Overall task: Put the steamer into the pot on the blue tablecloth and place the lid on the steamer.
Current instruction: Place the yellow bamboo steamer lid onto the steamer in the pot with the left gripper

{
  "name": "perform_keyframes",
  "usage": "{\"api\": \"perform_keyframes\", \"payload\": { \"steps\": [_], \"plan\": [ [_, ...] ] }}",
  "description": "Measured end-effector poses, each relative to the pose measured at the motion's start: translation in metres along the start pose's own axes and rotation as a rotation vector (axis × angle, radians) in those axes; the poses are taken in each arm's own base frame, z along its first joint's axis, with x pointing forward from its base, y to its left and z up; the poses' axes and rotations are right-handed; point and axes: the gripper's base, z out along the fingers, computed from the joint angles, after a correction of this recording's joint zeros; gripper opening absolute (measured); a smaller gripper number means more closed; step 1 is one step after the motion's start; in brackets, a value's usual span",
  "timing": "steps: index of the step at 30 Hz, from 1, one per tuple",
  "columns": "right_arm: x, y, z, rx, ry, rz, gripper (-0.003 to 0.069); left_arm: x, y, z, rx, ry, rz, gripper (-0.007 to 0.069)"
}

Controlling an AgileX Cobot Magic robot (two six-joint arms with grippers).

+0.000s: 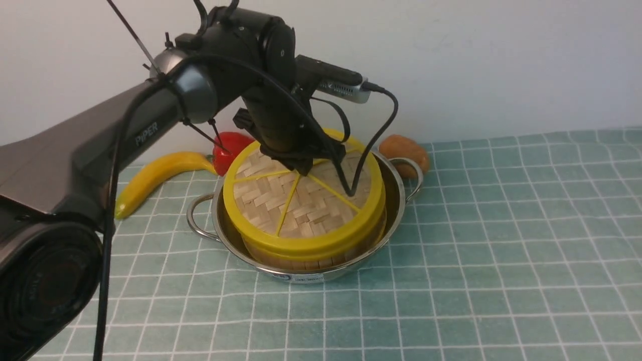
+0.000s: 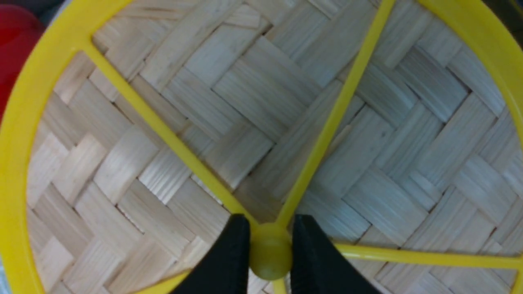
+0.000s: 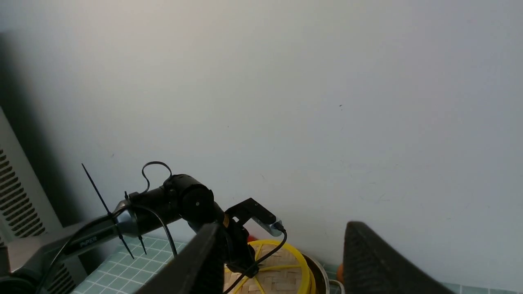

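the lid [image 1: 301,200] lies flat on the steamer [image 1: 301,258], its knob [image 2: 269,257] pinched from above at a tilt by the left gripper [image 2: 270,223]; the right gripper [image 3: 284,228], jaws apart, hangs well away.

Lighting: soft, even indoor light from overhead, moderately bright.
Front view: slightly soft. Bright glints on pot [image 1: 396,198] rim, with a faint shadow close beneath it on blue tablecloth [image 1: 501,250]. Left arm [image 1: 75,150] blurred nearest the lens.
Left wrist view: lid [image 2: 261,102] weave crisp, yellow rim smeared toward frame edges. Left gripper [image 2: 271,222] jaws flat black, no detail.
Right wrist view: wall [image 3: 286,102] grey, darkening at one side. Right gripper [image 3: 283,225] jaws dark, out of focus.
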Motion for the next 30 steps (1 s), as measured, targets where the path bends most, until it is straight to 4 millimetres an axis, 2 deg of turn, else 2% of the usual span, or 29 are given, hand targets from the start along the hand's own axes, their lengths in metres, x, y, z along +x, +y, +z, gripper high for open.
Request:
{"api": "perform_keyframes", "payload": {
  "steps": [5, 12, 27, 30],
  "plan": [
    [0.000, 0.000, 0.000, 0.000, 0.000, 0.000, 0.0398, -0.003, 0.000, 0.002, 0.001, -0.019, -0.001, 0.0116],
    [0.000, 0.000, 0.000, 0.000, 0.000, 0.000, 0.0398, -0.001, -0.002, 0.017, 0.012, 0.008, -0.004, 0.0116],
    [0.000, 0.000, 0.000, -0.001, 0.000, 0.000, 0.0398, -0.001, -0.002, 0.017, 0.012, 0.008, -0.003, 0.0116],
    [0.000, 0.000, 0.000, -0.002, 0.001, 0.002, 0.0398, -0.002, -0.002, 0.017, 0.011, 0.000, 0.000, 0.0176]
  ]
}}
